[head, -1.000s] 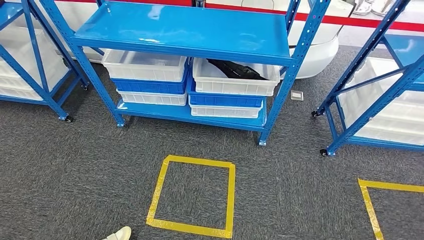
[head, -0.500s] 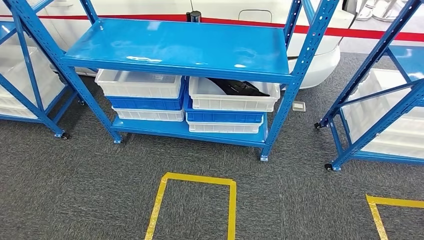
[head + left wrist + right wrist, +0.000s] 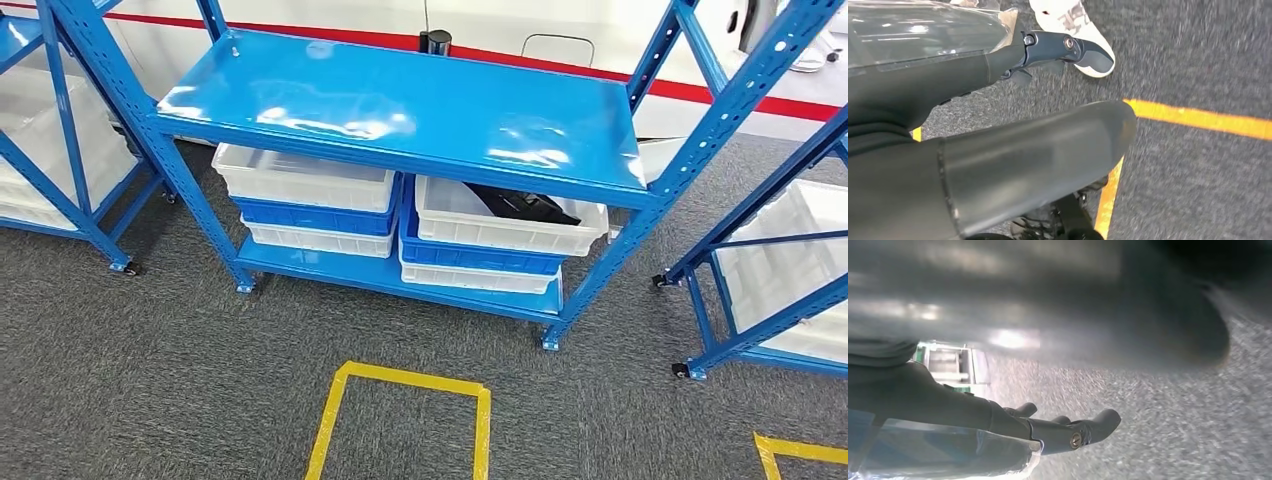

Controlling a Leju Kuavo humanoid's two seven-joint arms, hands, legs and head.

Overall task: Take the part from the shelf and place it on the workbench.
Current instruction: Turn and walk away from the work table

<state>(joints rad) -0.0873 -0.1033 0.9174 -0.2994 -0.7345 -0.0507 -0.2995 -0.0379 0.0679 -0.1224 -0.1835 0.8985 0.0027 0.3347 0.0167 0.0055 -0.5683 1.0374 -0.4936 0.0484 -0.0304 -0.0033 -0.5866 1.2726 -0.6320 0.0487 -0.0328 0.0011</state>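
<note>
A black part lies in the upper white bin on the right of the lower level of the blue shelf, partly hidden under the shelf top. My left hand hangs over the carpet, holding nothing, its dark fingers apart from the thick thumb. My right hand also hangs over the carpet with nothing in it, fingers stretched out away from the blurred thumb.
Stacked white and blue bins fill the shelf's lower left. More blue racks stand at left and right. A yellow tape square marks the carpet before the shelf. A person's white shoe is near my left hand.
The whole picture has shifted: the camera has come nearer the shelf and looks higher, so the shelf is larger and the tape square sits lower. The bins and part have not moved.
</note>
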